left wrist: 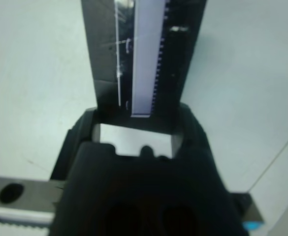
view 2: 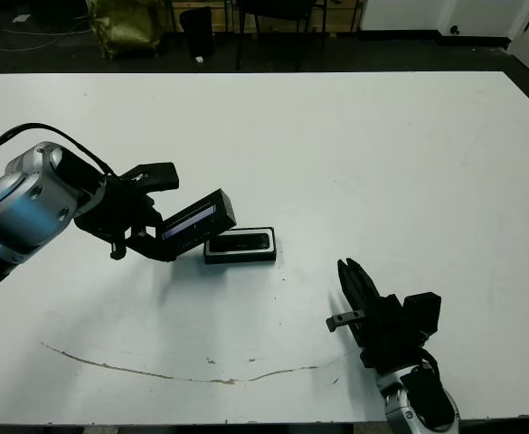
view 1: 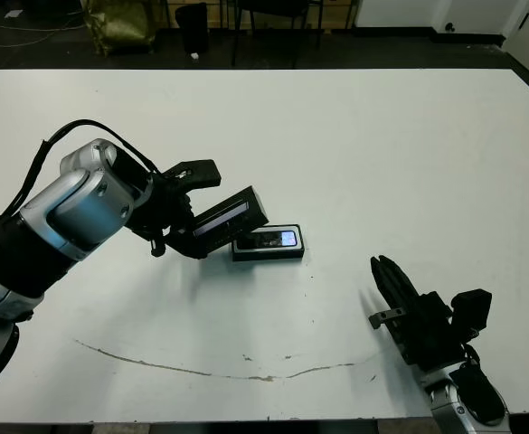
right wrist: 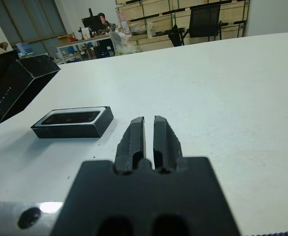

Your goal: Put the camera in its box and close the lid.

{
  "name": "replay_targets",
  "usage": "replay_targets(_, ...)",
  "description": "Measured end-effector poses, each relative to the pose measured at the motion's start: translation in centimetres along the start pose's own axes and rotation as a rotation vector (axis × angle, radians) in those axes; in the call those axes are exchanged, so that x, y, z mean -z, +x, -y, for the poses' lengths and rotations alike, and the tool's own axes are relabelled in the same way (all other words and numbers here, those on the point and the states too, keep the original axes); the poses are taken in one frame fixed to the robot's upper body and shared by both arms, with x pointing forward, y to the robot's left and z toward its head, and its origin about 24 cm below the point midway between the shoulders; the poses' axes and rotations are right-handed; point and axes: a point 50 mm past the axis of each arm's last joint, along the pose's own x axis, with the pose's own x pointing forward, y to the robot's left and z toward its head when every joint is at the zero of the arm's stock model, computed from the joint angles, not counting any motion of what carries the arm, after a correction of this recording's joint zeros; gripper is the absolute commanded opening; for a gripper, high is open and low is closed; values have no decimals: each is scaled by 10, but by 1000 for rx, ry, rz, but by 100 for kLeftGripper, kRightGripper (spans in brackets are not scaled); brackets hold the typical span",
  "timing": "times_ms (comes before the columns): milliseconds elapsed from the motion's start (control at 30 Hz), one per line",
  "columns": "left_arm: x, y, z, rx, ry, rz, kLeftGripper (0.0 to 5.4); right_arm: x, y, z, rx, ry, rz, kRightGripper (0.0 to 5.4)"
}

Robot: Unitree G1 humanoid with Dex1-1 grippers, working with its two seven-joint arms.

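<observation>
At the lower right of the head view, nearest the camera, the right gripper (view 1: 389, 276) rests low over the white table (view 1: 363, 154), its two black fingers (right wrist: 139, 135) pressed almost together with only a thin slit between them and nothing held. Just left of it along the lower part of the frame, a thin brownish scuff line (view 1: 210, 369) runs across the tabletop. Further up, near the centre of the frame, the box (view 1: 268, 244) lies flat on the table with the camera (view 1: 272, 240) lying inside it, its small bluish screen facing up (the white lining shows as a pale rim around it in the right wrist view). Touching or just off the box's left end, the lid (view 1: 231, 216) hangs tilted above the table, its long shiny window catching the light, one end clamped in the left gripper (view 1: 188, 210), whose jaws are closed on it. The left arm reaches in from the left edge. Beyond the table's far edge, at the top of the frame, chairs (view 1: 273, 18) stand on a dark floor.
</observation>
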Motion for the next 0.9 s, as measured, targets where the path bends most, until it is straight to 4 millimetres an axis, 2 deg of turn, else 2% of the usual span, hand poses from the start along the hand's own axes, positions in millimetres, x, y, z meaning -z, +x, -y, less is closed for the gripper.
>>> replay_targets(433, -5, 19, -7, 83, 14, -4, 190, 1, 0, -2, 0, 17, 8, 0)
replay_targets(900, -6, 29, -8, 86, 33, -32, 190, 2, -3, -5, 0, 38, 20, 0)
